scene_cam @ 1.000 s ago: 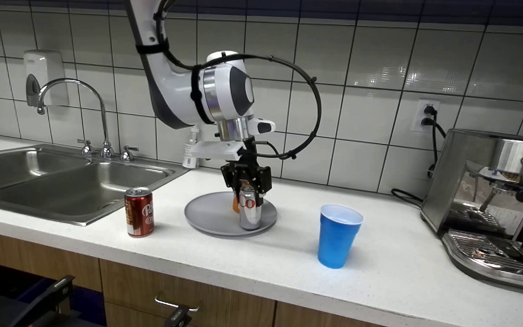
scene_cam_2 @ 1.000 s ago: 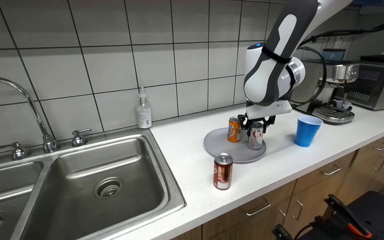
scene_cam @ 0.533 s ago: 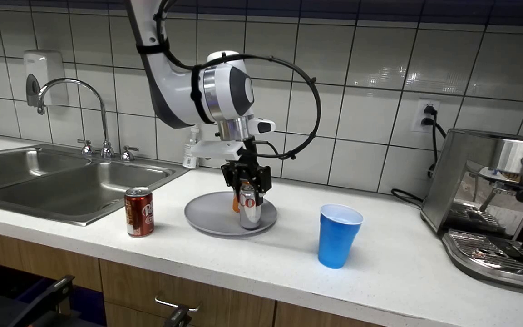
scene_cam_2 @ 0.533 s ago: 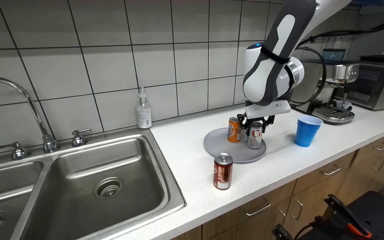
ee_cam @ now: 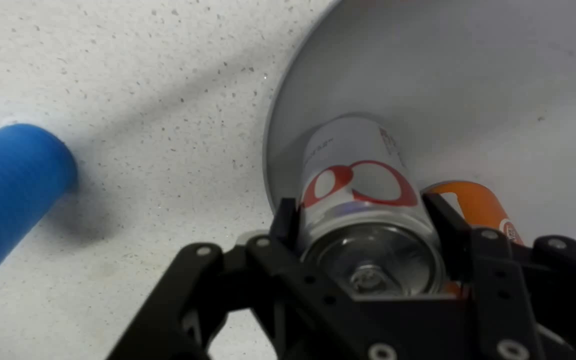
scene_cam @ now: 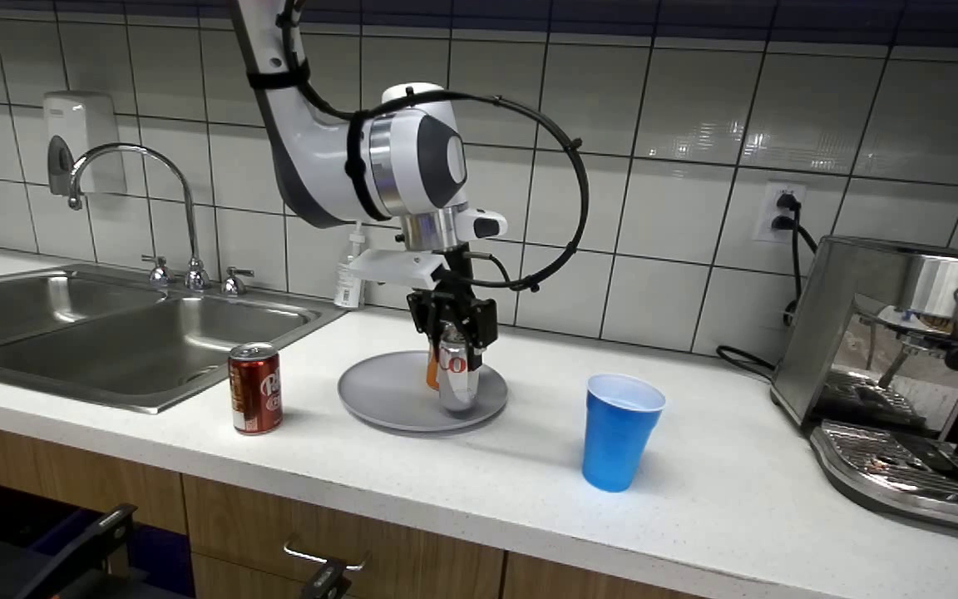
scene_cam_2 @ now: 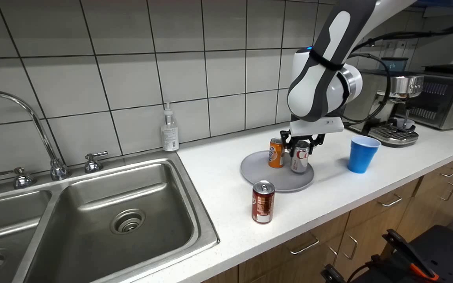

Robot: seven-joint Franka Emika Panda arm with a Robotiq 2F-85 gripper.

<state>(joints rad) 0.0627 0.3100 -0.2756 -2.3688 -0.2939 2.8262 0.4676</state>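
White speckled counter (scene_cam: 737,466). Gripper (scene_cam: 455,356) jaws part-spread, clamped on silver can (ee_cam: 365,200). Orange can (scene_cam_2: 276,153) just beside them, grey plate (scene_cam_2: 264,173) beneath, blue cup (scene_cam: 620,437) well apart.

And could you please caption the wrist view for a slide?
Gripper clasping a silver can over a gray plate, an orange can beside it, blue cup at frame left.

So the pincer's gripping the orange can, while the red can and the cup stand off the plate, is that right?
Not quite: the pincer grips the silver can, not the orange can, as the wrist view shows. The red can and the cup do stand off the plate, as both exterior views show.
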